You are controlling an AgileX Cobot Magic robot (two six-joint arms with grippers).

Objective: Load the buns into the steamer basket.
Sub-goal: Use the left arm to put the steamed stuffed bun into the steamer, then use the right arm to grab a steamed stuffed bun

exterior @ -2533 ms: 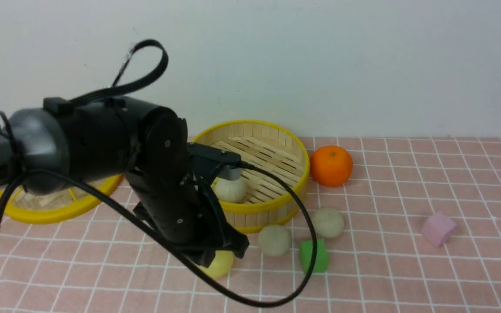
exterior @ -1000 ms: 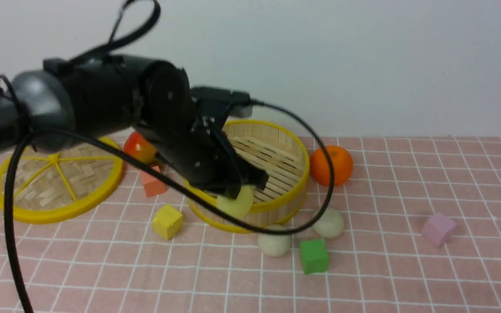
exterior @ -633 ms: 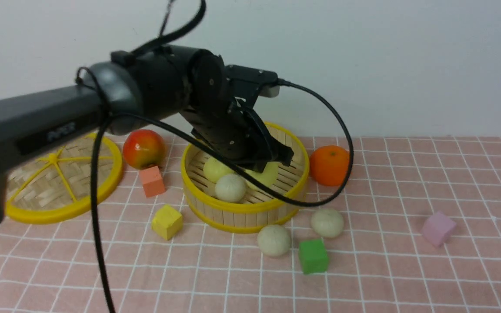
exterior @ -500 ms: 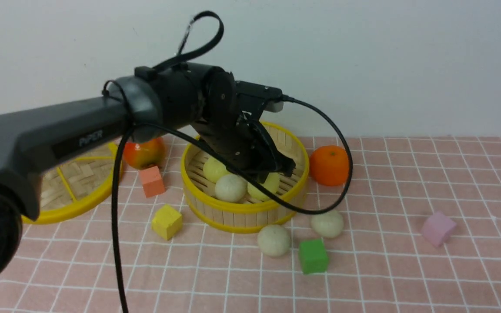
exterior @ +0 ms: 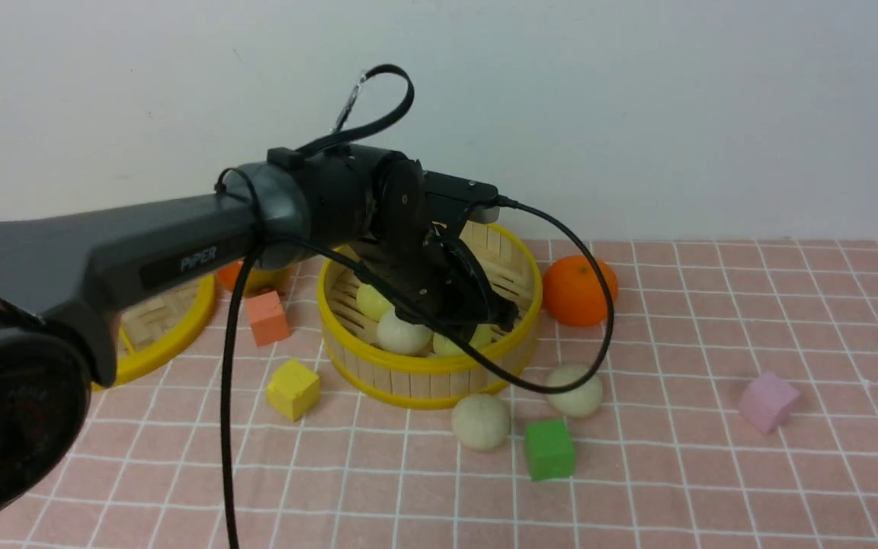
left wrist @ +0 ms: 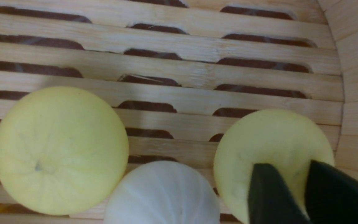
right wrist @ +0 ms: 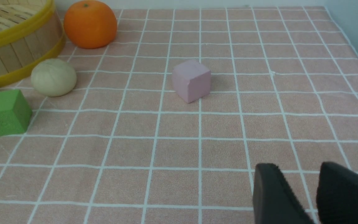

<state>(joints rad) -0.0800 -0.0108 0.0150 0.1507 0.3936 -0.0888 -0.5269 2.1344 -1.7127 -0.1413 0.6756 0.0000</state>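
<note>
The steamer basket (exterior: 424,379) stands mid-table and holds three buns: a pale yellow one (exterior: 373,300), an off-white one (exterior: 401,333) and a second pale yellow one (exterior: 454,343). My left gripper (exterior: 496,316) reaches down inside the basket. In the left wrist view its fingertips (left wrist: 287,165) stand parted over that second yellow bun (left wrist: 269,137), which rests on the slatted floor (left wrist: 179,65) by the wall. Two off-white buns (exterior: 480,421) (exterior: 575,390) lie on the cloth before the basket. My right gripper (right wrist: 298,166) hovers open over bare cloth, holding nothing.
An orange (exterior: 579,290) sits right of the basket. A green cube (exterior: 549,448), yellow cube (exterior: 293,389), orange-red cube (exterior: 267,317) and pink cube (exterior: 768,400) are scattered about. A flat woven disc (exterior: 157,343) lies left, partly behind the arm. A black cable loops over the basket's front.
My left arm carried the yellow bun from the cloth over the rim and lowered it onto the basket floor. Its jaws have parted. The right arm has not moved.
</note>
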